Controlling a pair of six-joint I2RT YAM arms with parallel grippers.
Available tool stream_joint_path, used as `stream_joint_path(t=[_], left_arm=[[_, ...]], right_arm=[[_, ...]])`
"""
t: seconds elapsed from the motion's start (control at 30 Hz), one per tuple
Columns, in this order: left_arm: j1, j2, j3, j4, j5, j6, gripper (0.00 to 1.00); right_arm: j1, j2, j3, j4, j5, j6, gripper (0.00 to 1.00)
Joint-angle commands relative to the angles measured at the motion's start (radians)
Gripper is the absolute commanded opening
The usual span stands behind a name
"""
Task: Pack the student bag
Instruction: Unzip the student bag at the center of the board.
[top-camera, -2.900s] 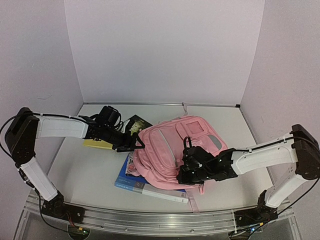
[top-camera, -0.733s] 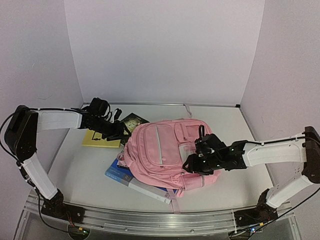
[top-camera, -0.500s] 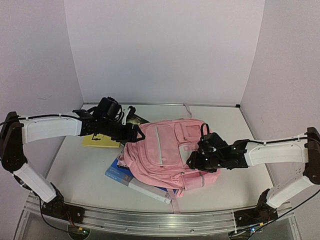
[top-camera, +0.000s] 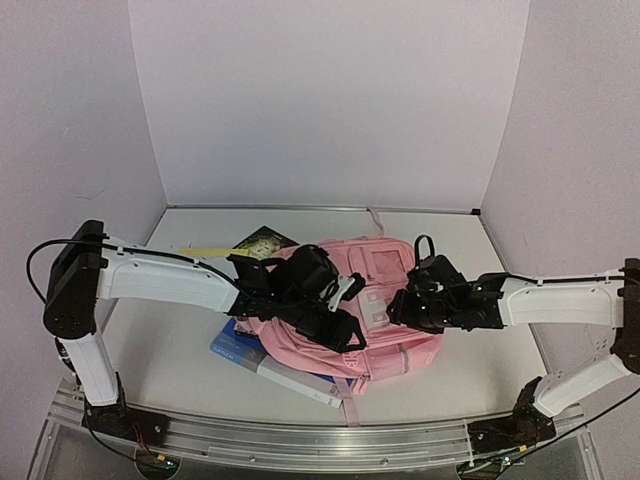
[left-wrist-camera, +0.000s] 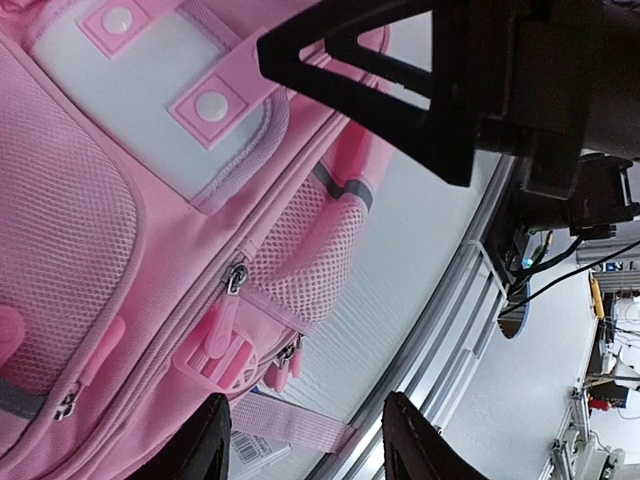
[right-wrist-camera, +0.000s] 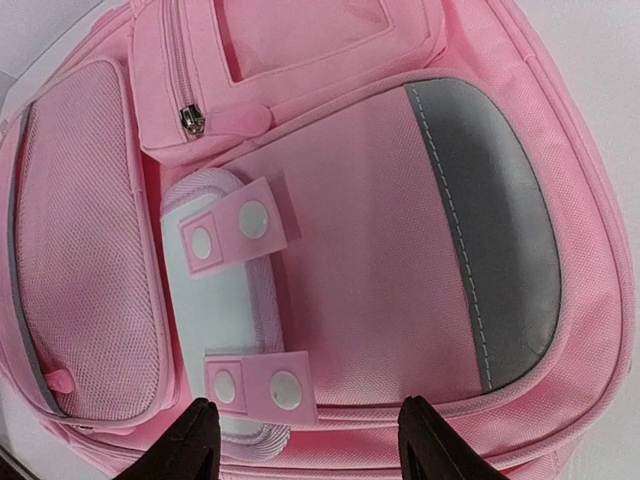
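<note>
Pink fabric bag (top-camera: 385, 265) lying flat, pockets up, at the middle of the worktop (top-camera: 470, 245), its near-left part resting on a blue book (top-camera: 240, 352) whose corner juts toward the near edge. Yellow book (top-camera: 210, 250) and dark book (top-camera: 262, 240) lie just behind the bag, toward the far-left corner. Over the bag's near edge hangs the left gripper (left-wrist-camera: 305, 445), jaws parted and holding nothing; over its right half, beside a grey patch (right-wrist-camera: 490, 230), the right gripper (right-wrist-camera: 305, 440), likewise released
</note>
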Motion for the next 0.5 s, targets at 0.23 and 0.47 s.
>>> stream_joint_path(t=[0.23,0.47], left_arm=[[0.000,0.149,0.117,-0.081,0.042,0.006,0.43],[-0.001,0.189,0.136,-0.052,-0.002,0.006,0.37]], right_arm=[[-0.005,-0.070,0.012,-0.007,0.036,-0.006,0.61],[-0.006,-0.072,0.003,0.002,0.022,-0.006,0.61]])
